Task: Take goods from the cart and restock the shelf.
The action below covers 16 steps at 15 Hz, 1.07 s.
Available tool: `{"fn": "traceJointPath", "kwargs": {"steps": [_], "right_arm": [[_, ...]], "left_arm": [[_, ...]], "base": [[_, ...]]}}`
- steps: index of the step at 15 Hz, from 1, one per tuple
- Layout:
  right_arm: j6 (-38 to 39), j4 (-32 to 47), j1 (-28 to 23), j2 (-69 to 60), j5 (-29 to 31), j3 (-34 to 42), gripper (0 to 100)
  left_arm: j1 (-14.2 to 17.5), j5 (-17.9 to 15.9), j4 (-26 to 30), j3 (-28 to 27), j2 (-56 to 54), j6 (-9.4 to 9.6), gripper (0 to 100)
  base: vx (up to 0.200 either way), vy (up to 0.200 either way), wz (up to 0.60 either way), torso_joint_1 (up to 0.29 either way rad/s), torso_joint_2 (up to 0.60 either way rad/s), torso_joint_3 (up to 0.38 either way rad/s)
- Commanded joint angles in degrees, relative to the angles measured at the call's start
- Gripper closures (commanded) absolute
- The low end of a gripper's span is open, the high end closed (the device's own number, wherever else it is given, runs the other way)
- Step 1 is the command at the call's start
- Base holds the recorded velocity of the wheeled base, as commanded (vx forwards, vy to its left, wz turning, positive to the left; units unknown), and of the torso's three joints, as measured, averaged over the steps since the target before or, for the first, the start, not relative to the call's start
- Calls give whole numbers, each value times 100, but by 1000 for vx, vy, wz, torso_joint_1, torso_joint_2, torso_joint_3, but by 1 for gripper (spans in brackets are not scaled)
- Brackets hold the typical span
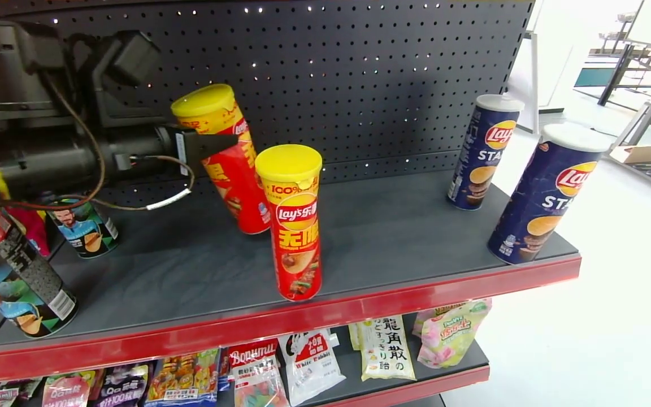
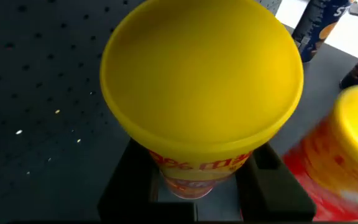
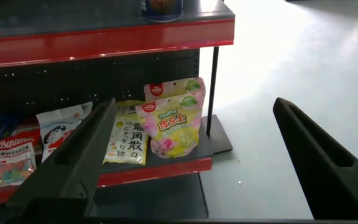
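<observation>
Dark perforated backing (image 1: pixel 359 73) rises behind a grey shelf (image 1: pixel 416 226) with a red front lip, and the left gripper (image 1: pixel 219 146) is clamped around the upper body of a red chip can with a yellow lid (image 1: pixel 242 192) towards the back of it. The can is tilted, its lid leaning to the left. Its base is at or just above the shelf surface, and the views do not settle whether it touches. The main risk is letting go while it leans: the can would probably tip rather than settle, so it should be upright before the jaws part. A second red can (image 1: pixel 296 226) stands upright just beside it, nearer the lip. A falling can or a sideways drag of the fingers could knock that one over the edge onto the floor. Pushing further back could jam the lid against the backing. Two blue cans (image 1: pixel 484 152) stand well apart to the right, out of harm's way. The right gripper (image 3: pixel 194 106) hangs spread and empty by the lower shelf of snack bags (image 3: pixel 169 121).
</observation>
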State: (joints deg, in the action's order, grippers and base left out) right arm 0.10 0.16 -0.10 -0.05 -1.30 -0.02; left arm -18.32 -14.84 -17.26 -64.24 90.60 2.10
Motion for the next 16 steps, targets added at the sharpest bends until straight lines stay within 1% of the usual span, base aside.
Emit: {"fn": "traceJointPath", "kwargs": {"steps": [1,3,4,7,9,13,16], "right_arm": [[-1,2,1,5,-1,-6,0],[-1,2,1,5,-1,-6,0],[-1,2,1,5,-1,2,0],[-1,2,1,5,-1,2,0],[-1,2,1,5,-1,2,0],[-1,2,1,5,-1,2,0],[-1,2,1,5,-1,-6,0]], "left_arm": [[-145,95,-49,-686,1012,28,100],[-286,640,-49,-1213,1469,-8,100],[-356,701,-67,-1398,1680,-25,100],[-391,701,-76,-1732,2041,-25,100],[-470,701,-76,-1820,2146,-34,100],[-497,613,-58,-1969,2234,-25,100],[-558,613,-49,-2022,2234,-25,100]], "base": [[0,0,0,0,0,0],[0,0,0,0,0,0],[0,0,0,0,0,0],[0,0,0,0,0,0],[0,0,0,0,0,0],[0,0,0,0,0,0],[0,0,0,0,0,0]]}}
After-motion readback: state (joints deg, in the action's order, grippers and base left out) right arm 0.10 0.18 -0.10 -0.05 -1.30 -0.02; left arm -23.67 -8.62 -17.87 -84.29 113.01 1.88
